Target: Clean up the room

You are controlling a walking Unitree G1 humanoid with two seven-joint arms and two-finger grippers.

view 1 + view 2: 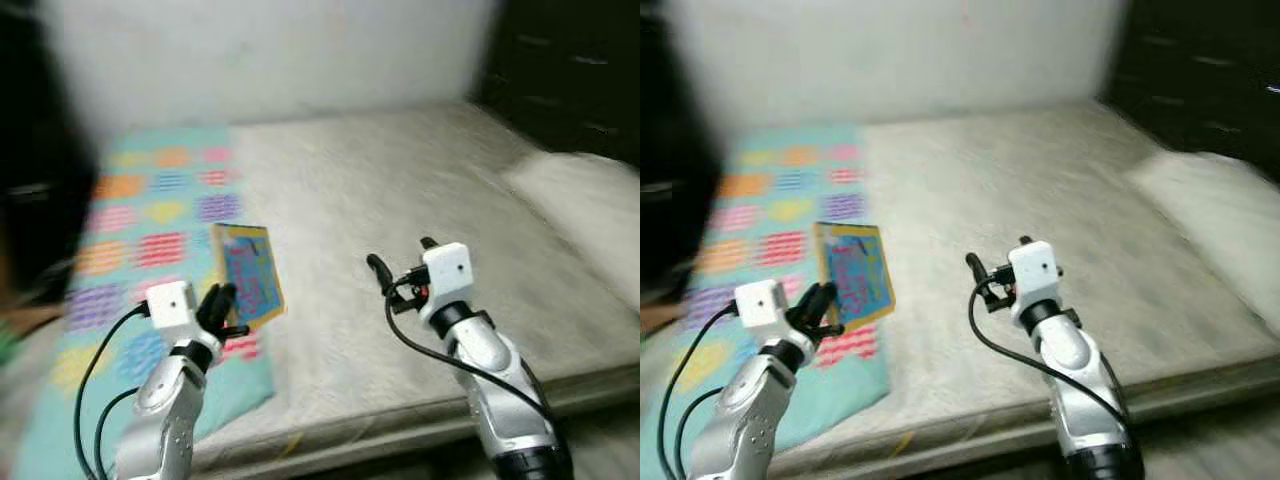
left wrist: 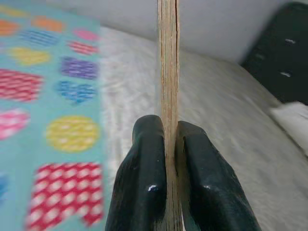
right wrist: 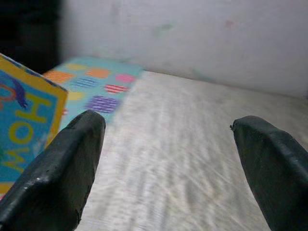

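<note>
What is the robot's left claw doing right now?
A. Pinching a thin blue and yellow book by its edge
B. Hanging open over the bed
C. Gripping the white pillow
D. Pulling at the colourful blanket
A: the left gripper has its two black fingers pressed against either side of the book, which it holds above the patterned blanket, while the right gripper hangs open over the bed.
</note>
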